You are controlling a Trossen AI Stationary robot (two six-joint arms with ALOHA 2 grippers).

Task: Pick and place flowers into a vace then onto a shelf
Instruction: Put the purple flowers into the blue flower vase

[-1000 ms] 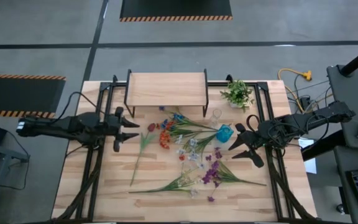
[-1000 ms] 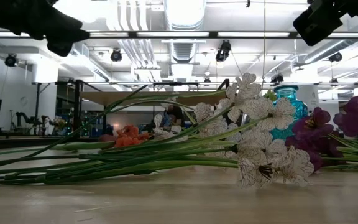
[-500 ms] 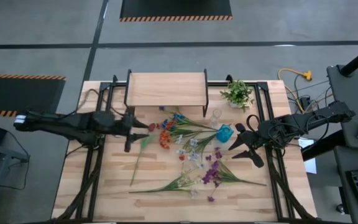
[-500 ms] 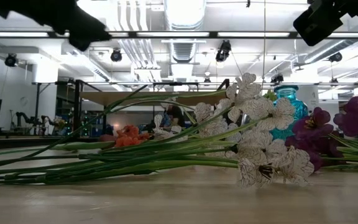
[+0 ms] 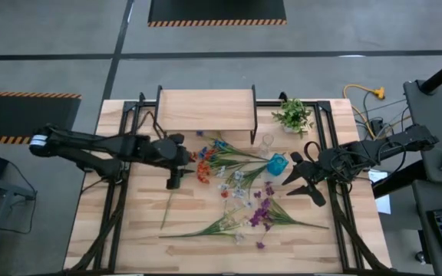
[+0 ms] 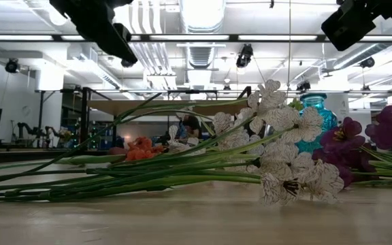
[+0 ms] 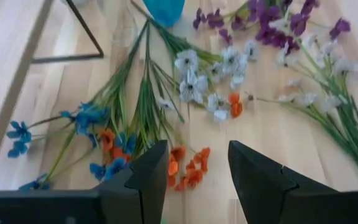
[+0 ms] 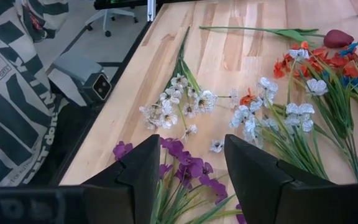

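The flowers lie loose on the wooden tabletop with their thin green stems flat: orange, blue, white and purple blooms. A small blue vase stands among them. The shelf stands at the far edge. My left gripper is open and hovers well above the table at the left end of the pile; orange blooms show between its fingers. My right gripper is open and raised near the vase, with purple blooms below it. The dark red bloom shows in the right wrist view.
A small potted green plant stands at the far right, beside the shelf. Black frame rails run along both sides of the table. Past the table's near edge the right wrist view shows a person's striped clothing. Bare wood lies near the front left corner.
My left gripper has moved steadily toward the table's right, from beside the left rail to above the left end of the flower pile. It now covers the dark red bloom in the high view. The flowers and my right arm have kept still.
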